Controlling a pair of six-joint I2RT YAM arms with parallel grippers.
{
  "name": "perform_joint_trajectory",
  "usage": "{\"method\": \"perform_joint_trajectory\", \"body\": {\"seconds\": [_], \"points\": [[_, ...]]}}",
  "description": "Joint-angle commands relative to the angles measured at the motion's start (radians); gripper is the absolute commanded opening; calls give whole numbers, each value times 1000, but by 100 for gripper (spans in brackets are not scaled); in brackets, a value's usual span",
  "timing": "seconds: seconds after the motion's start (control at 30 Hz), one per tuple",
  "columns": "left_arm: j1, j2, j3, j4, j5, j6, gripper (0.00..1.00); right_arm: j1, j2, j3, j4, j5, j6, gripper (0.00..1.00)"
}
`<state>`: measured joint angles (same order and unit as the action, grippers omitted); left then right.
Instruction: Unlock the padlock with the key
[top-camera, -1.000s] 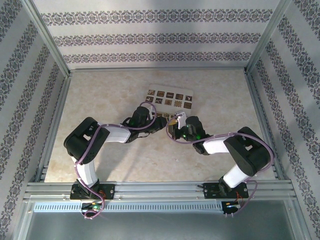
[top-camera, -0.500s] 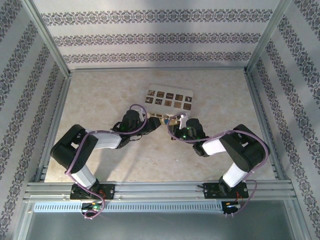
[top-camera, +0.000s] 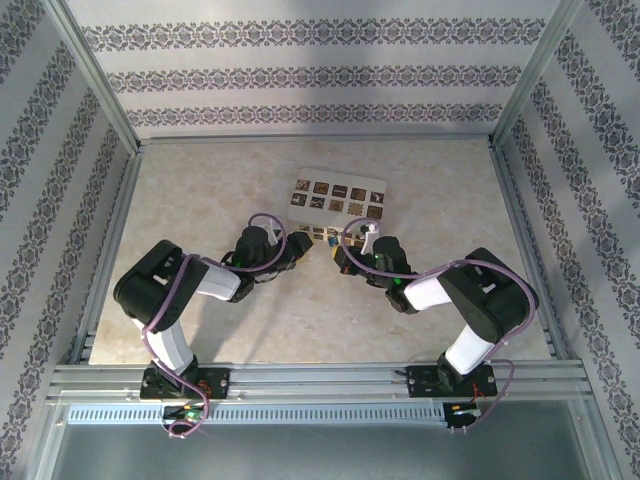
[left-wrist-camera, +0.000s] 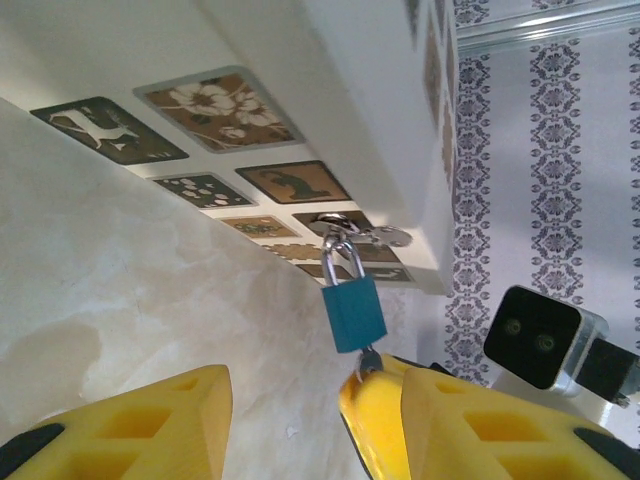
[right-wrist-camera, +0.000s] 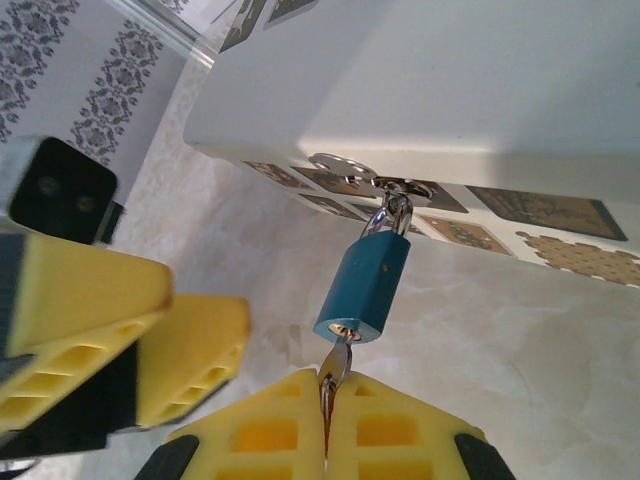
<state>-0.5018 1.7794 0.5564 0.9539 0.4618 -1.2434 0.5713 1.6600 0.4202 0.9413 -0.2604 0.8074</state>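
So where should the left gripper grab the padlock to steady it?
Probably the padlock, across its blue body's flat faces, the left gripper coming in from its own side. It hangs by the shackle from the cream box, and the right gripper holds the key underneath.

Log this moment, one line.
left fingers: open beside padlock | right fingers: shut on key | key: in padlock | padlock: hanging on box
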Motion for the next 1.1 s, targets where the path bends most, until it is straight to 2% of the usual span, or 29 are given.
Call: {"method": "perform_joint_trajectory", "body": {"seconds": [0.0,0.3,0.5,1.07], "points": [[4,64,18,183,32,-92,47,-8,6,6,82,-16,68,0],[-24,209,76,339,45,-197,46,-10,26,14,79,-23,78,0],[-37,232,111,318,51,-211,46,-10,30,14,76,-22,83,0],[-72,284,183,276,25,-254,32,-9,29,14,79,-14,99,0]]}}
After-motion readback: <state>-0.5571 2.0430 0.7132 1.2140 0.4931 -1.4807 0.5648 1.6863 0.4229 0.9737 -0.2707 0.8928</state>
